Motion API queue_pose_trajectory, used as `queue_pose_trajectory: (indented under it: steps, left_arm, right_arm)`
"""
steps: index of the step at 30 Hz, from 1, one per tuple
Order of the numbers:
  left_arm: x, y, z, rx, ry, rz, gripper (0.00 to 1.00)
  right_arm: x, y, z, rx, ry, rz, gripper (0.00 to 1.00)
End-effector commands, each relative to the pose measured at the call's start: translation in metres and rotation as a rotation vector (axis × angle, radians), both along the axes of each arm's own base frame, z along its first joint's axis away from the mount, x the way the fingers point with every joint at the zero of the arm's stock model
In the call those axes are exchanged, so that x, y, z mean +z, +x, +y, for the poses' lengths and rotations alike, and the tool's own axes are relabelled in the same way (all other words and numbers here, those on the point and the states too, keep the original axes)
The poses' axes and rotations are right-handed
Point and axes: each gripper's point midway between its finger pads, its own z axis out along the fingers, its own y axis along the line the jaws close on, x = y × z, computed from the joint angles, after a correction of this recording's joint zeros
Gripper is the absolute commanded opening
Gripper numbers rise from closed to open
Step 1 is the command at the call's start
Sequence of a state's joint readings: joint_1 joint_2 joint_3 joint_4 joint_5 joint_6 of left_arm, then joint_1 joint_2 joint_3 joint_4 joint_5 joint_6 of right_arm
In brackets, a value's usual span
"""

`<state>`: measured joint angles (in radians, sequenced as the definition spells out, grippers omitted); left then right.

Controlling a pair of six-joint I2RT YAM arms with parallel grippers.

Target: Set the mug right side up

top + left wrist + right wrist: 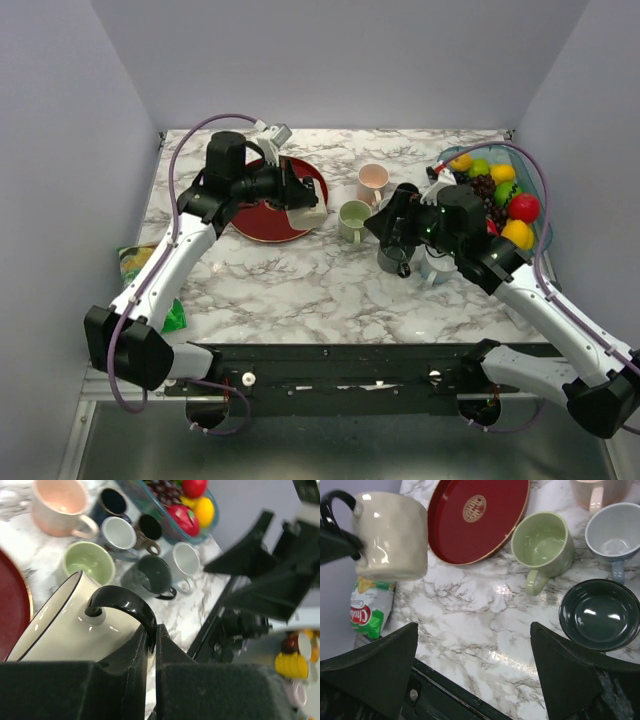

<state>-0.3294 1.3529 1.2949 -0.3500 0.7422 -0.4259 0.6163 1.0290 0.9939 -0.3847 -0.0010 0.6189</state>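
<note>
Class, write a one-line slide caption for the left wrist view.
Left fingers pinch the black handle of the tilted cream mug, green mug just behind.

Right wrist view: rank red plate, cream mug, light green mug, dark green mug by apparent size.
red plate
cream mug, held nearer the camera, so unsure
dark green mug and light green mug look alike

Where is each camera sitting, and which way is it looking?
Top: above and behind, looking down at the table; left arm and right arm show.
Left wrist: on that arm, looking past the left tool, pinching the handle of the white mug, toward other mugs.
Right wrist: on that arm, looking down at the plate and green mug; open right tool frames the bottom.
All show white and green mugs.
</note>
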Motion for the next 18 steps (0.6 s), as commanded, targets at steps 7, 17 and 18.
queue_pose_trajectory:
  steps: [7,17,18]
  left_arm:
    - [0.040,-0.156,-0.013,-0.599,-0.114,-0.478,0.00]
    - [0.023,-0.160,-0.037,-0.567,0.067,-0.463,0.00]
    - [0.021,-0.153,-0.040,-0.531,0.087,-0.464,0.00]
  right_arm:
    - [0.095,-0.035,0.007,0.159,0.138,-0.179,0.95]
    - [0.100,-0.060,0.038,0.361,0.172,0.007,0.78]
    - [0.095,-0.059,0.038,0.355,0.167,0.019,0.78]
